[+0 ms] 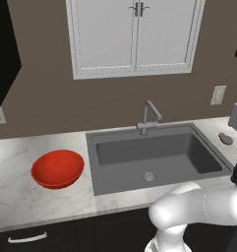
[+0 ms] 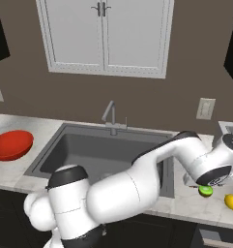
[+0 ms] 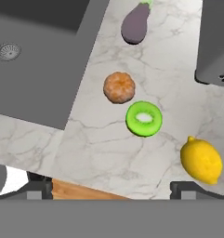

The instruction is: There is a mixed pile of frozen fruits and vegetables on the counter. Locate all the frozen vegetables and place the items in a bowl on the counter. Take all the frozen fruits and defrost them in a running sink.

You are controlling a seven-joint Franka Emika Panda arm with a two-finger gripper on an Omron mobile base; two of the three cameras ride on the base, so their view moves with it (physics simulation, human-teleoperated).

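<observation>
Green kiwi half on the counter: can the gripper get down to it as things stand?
Probably yes. The open gripper hangs over the counter, with the kiwi half lying apart from the orange piece and the yellow lemon, nothing covering it.

Legible txt/labels/brands/nos./signs: none. Checked: counter (image 3: 132, 158), sink (image 1: 154, 155), bowl (image 1: 57, 169), wall outlet (image 2: 205, 108), upper cabinet doors (image 1: 134, 34), grey appliance (image 3: 214, 46), food pcs – all plain, no markings readable.
</observation>
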